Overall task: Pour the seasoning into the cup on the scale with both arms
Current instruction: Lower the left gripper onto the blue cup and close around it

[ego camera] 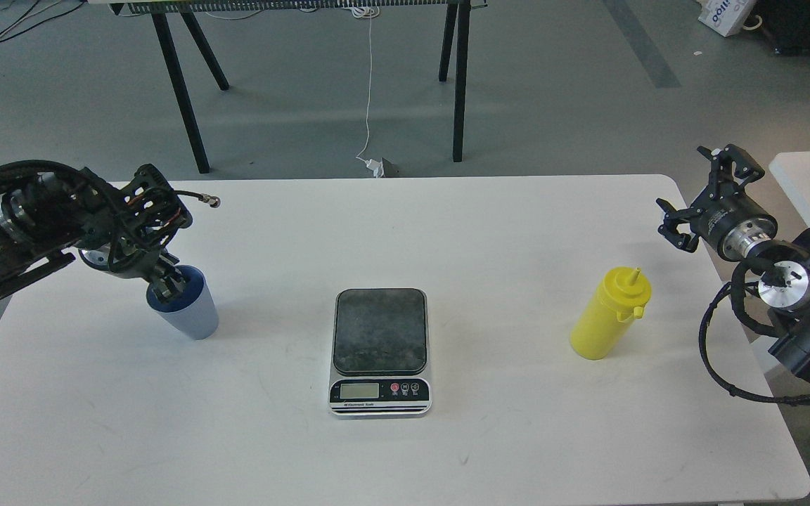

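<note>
**Left gripper at the cup, bottle standing free**

From the head view I have a white table (489,232) with the scale (380,351) sitting near its middle. Its dark weighing plate is bare, and the display and the red and black buttons face me along the near edge.

My left arm comes in from the left edge, and its gripper (169,282) is down at the rim of the blue cup (187,309). The fingers look to reach into the mouth of the cup — one dark finger shows against the darker blue inside. The gripper is dark and seen from behind, so I cannot tell whether it is pinching the wall or only sitting over it. The cup is on the table well to the left of the scale, apart from it, and it seems to lean a little toward the arm.

The yellow squeeze bottle (610,315) stands on the table well to the right of the scale, nozzle cap on top and the small side tab pointing right. Nothing touches it.

My right arm enters from the right edge. Its gripper (692,193) hangs beyond the table's right end, above and to the right of the bottle and clear of it — the two fingers are spread wide with nothing between them.
</note>
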Controlling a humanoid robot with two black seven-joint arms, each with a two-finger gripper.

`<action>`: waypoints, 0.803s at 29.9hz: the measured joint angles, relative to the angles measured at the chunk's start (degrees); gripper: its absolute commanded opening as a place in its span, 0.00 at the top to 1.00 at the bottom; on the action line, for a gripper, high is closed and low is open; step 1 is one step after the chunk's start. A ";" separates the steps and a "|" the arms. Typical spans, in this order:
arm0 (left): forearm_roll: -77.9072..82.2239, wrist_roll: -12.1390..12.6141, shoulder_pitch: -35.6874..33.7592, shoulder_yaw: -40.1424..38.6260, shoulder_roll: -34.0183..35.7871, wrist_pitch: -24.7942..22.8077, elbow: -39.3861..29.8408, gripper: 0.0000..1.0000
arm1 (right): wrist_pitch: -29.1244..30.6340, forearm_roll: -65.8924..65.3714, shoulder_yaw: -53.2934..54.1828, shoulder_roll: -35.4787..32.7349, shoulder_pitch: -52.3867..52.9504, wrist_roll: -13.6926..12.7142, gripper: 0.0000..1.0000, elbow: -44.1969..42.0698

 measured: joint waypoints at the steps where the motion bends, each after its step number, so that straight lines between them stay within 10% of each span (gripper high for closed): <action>1: 0.00 0.00 0.01 -0.03 -0.03 0.01 0.00 0.75 | 0.00 0.00 0.00 -0.01 0.00 0.00 0.00 -0.01; 24: -0.01 0.00 -0.19 1.41 -0.59 -0.44 0.49 0.97 | 0.00 -0.01 0.00 0.25 -0.52 0.00 0.00 -0.02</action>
